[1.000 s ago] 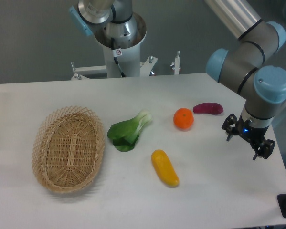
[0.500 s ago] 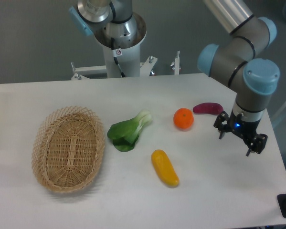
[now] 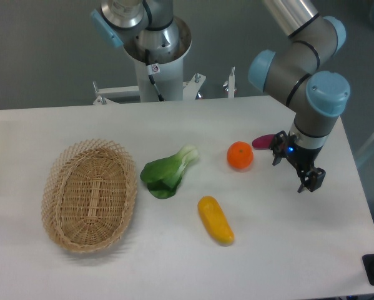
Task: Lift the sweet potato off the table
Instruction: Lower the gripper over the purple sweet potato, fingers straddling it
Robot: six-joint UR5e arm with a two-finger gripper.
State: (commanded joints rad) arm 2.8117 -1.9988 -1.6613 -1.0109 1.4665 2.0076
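While the gripper [image 3: 295,169] hangs low over the table [image 3: 286,250] with its two fingers spread apart and nothing between them, the sweet potato [image 3: 262,142] lies just beside it on the side toward the orange [image 3: 240,155], partly hidden behind the wrist so that only its purple end shows. Whether a finger touches the sweet potato cannot be told. The orange sits near the sweet potato, a little nearer the camera and apart from it. Past the orange lies a green leafy vegetable [image 3: 167,173], and nearer the camera than the orange rests a yellow oblong vegetable [image 3: 215,220]. A wicker basket [image 3: 90,195] stands well apart from the orange, beyond the leafy vegetable.
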